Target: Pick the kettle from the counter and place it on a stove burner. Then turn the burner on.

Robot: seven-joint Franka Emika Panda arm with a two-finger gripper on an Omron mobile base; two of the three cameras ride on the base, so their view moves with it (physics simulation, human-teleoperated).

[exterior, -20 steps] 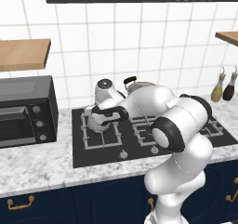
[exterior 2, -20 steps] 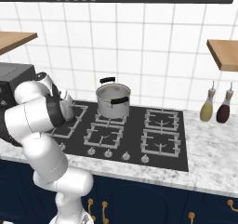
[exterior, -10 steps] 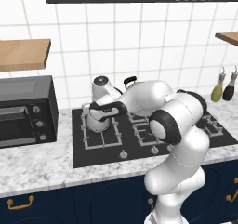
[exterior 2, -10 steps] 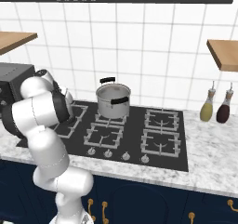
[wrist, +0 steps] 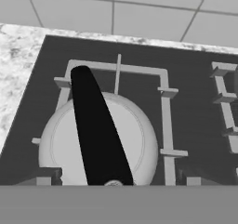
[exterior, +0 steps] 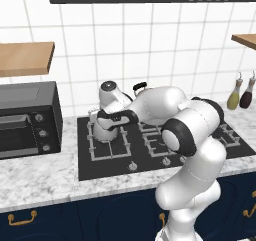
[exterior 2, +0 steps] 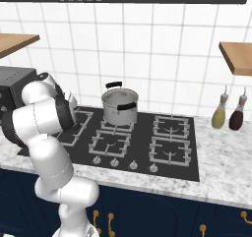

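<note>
Kettle [wrist: 97, 144]: seated on rear-left stove burner [wrist: 163, 97], handle up.
Gripper [exterior: 111, 122]: just above kettle; released or not, can't tell.
Next: lift straight, clear handle, then to front knobs [exterior: 133, 166].

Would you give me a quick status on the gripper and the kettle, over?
Gripper right above the kettle, state unclear. Kettle upright on the stove burner grate, rear left of the hob. Steel pot on the neighbouring burner, apart from it. Knobs untouched.
</note>
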